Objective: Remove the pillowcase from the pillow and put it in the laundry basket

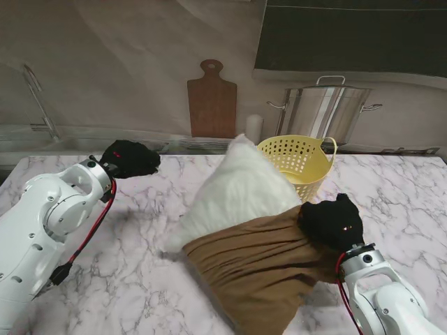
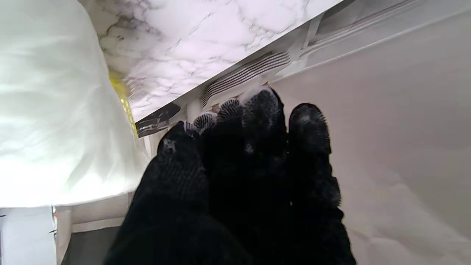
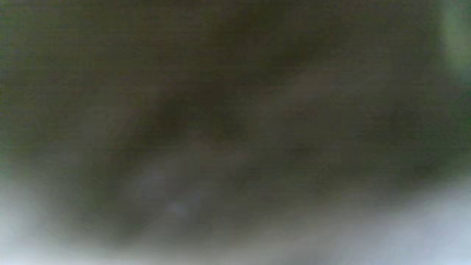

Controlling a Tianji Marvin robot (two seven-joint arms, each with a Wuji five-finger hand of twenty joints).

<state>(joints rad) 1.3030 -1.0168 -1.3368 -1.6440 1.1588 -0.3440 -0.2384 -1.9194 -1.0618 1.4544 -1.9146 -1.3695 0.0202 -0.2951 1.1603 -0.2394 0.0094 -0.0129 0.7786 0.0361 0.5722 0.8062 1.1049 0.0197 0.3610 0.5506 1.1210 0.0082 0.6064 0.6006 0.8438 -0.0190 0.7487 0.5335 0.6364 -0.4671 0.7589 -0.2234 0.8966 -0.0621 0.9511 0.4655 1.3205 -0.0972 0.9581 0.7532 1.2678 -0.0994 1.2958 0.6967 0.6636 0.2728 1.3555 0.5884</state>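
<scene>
Marble tabletop [image 1: 140,279] carrying everything. White pillow [image 1: 237,192] stood half bared near the middle of the tabletop, upper end tilted toward the far edge and resting close against the yellow laundry basket [image 1: 297,164], which sat toward the far right. Brown pillowcase [image 1: 255,269] bunched over the pillow's near half only, reaching toward the near edge. Right hand [image 1: 332,223] pressed against the pillowcase's far right corner, apparently pinching the cloth; right wrist view filled with blurred brown fabric, so the grip itself could not be confirmed. Left hand [image 1: 129,159] hung near the far left of the tabletop, well apart from the pillow, fingers [image 2: 257,110] partly open and holding nothing.

Judged as mid-strip, roughly half done. Best done by bringing the idle left hand onto the bare white end to pin it, then drawing the cloth toward the near right corner, along the pillow's length, not sideways. Worth regrasping deeper if only 1 thin fold was caught. Risk: unpinned, the pillow would likely drag along and nudge the basket.
</scene>
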